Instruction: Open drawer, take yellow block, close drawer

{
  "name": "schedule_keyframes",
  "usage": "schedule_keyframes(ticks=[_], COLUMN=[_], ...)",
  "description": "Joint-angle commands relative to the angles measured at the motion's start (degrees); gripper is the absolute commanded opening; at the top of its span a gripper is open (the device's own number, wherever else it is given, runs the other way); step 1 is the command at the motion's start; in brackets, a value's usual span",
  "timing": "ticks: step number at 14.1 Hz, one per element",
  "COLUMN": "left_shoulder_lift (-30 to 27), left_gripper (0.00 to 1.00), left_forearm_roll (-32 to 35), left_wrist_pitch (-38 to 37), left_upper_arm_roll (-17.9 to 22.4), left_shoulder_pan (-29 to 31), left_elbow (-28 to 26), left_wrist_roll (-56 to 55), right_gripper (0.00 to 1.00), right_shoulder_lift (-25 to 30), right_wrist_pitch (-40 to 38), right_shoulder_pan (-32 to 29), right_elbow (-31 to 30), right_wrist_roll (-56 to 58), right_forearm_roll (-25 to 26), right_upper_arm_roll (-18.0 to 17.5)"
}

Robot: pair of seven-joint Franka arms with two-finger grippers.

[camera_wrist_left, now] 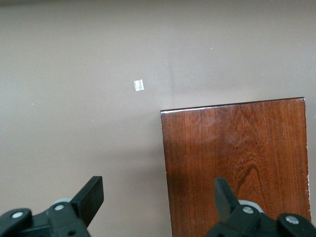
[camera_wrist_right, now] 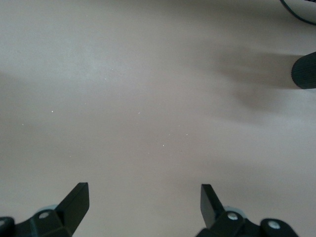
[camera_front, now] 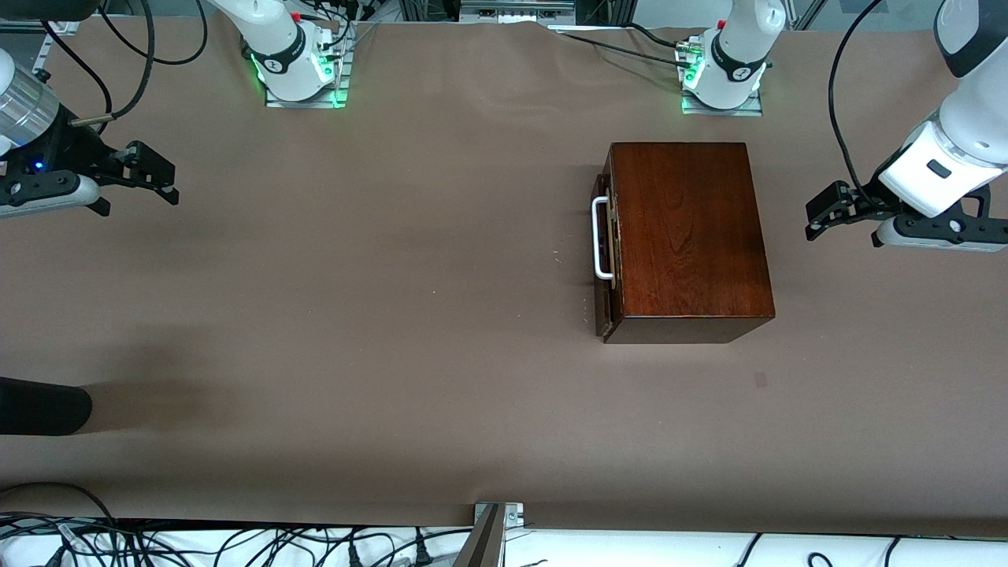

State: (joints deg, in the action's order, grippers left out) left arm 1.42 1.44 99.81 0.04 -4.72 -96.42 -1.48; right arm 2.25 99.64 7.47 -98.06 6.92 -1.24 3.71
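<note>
The dark reddish-brown wooden box [camera_front: 689, 236] stands toward the left arm's end of the table. Its drawer [camera_front: 605, 256] is pushed in, and the white bar handle [camera_front: 600, 238] faces the right arm's end. The yellow block is hidden. My left gripper [camera_front: 819, 214] is open and empty, in the air beside the box on the side away from the handle. The left wrist view shows the box top [camera_wrist_left: 237, 163] under its open jaws [camera_wrist_left: 158, 197]. My right gripper [camera_front: 153, 177] is open and empty over bare table at the right arm's end; it also shows in the right wrist view [camera_wrist_right: 144, 201].
A dark rounded object [camera_front: 43, 405] juts over the table at the right arm's end, nearer the front camera; it also shows in the right wrist view [camera_wrist_right: 303, 73]. A small pale tag [camera_front: 760, 379] lies on the brown table cover near the box.
</note>
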Motion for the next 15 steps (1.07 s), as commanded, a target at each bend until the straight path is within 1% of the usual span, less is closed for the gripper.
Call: schedule_keyframes(ticks=[1, 6, 12, 13, 15], left_shoulder_lift=[0.8, 0.9, 0.8, 0.8, 0.8], left_gripper=[1.00, 1.00, 1.00, 1.00, 1.00], left_forearm_roll=[-0.7, -0.6, -1.7, -3.0, -8.1], left_wrist_pitch=[-3.1, -5.2, -15.0, -16.1, -17.6], left_upper_arm_roll=[0.1, -0.1, -1.2, -1.3, -2.3], left_shoulder_pan=[0.7, 0.5, -0.1, -0.2, -0.2], left_elbow=[2.2, 2.4, 3.6, 3.7, 3.8], left_wrist_roll=[-0.2, -0.2, 0.2, 0.2, 0.5], right_gripper=[1.00, 1.00, 1.00, 1.00, 1.00], right_shoulder_lift=[-0.3, -0.3, -0.3, -0.3, -0.3], right_wrist_pitch=[-1.2, -1.2, -1.2, -1.2, -1.2], right_shoulder_pan=[0.0, 0.0, 0.0, 0.0, 0.0], right_elbow=[1.2, 1.2, 1.2, 1.2, 1.2], right_wrist_roll=[-0.7, -0.7, -0.7, -0.7, -0.7], right_forearm_roll=[0.4, 0.4, 0.4, 0.4, 0.4], right_upper_arm_roll=[0.0, 0.0, 0.0, 0.0, 0.0])
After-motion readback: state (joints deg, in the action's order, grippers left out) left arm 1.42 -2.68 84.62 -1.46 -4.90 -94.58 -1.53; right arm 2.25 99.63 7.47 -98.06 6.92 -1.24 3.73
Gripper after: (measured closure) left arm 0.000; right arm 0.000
